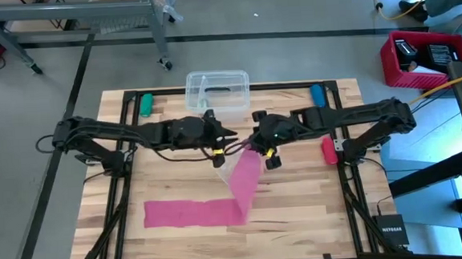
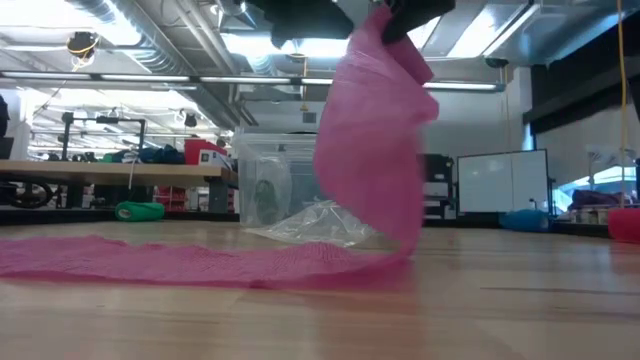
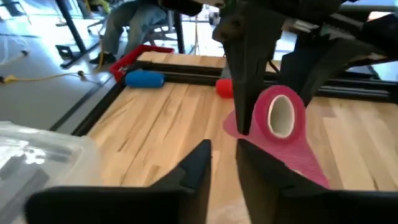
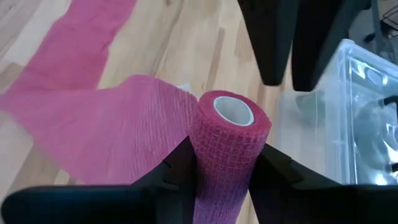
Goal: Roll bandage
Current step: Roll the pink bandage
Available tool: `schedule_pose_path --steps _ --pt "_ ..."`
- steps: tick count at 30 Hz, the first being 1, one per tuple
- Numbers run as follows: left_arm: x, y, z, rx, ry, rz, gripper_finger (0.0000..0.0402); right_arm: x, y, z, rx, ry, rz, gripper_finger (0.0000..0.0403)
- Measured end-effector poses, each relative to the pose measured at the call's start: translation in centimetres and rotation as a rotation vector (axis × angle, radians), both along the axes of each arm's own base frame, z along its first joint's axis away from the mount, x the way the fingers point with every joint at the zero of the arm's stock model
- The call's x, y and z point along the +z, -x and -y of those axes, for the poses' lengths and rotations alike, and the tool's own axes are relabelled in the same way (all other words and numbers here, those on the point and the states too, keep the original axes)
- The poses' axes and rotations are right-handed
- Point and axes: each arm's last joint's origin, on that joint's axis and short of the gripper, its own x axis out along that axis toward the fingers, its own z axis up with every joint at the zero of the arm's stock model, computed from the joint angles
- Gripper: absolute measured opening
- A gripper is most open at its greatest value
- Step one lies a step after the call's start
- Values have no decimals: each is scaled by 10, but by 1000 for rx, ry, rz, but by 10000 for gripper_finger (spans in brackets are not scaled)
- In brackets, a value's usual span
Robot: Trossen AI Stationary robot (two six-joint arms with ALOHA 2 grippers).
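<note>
- Right wrist view: right gripper (image 4: 214, 171) pinches the roll (image 4: 229, 143) of the bandage (image 4: 81, 118) between both fingers, core end outward, held above the table (image 4: 186, 37).
- Left wrist view: left gripper (image 3: 224, 165) sits just beside the roll (image 3: 280, 115), fingers slightly parted with a narrow gap, nothing between them.
- High view: the loose tail drops from the roll (image 1: 248, 148) at mid-table, then lies flat along the near boards toward the left (image 1: 192, 212). Most of the strip looks unwound; task judged early to midway.
- Risk: only one gripper holds the roll. A tug from the tail's drag could twist it out of the fingers.
- Risk: the hanging section is slack and bends at an angle; winding it so would likely skew the layers or crease them.
- Risk: soft roll, hard squeeze — the core could flatten and turn badly.
- Risk: left fingers re-closing beside the roll could miss it or pinch the loose layer, loosening the wrap.
- Risk: the box (image 1: 218, 94) stands near behind both grippers; a wide swing could knock it.
</note>
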Motion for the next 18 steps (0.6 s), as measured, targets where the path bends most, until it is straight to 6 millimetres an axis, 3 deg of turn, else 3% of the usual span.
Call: schedule_pose_path --steps 3,6,18 --pt "9 -2 1 -1 49 47 115 -4 -4 0 1 10 -7 115" --pt "6 -3 1 2 58 31 130 -8 -9 -1 7 10 -6 115" --pt "-13 -10 5 -7 51 -61 122 -15 -17 -1 6 26 -16 115"
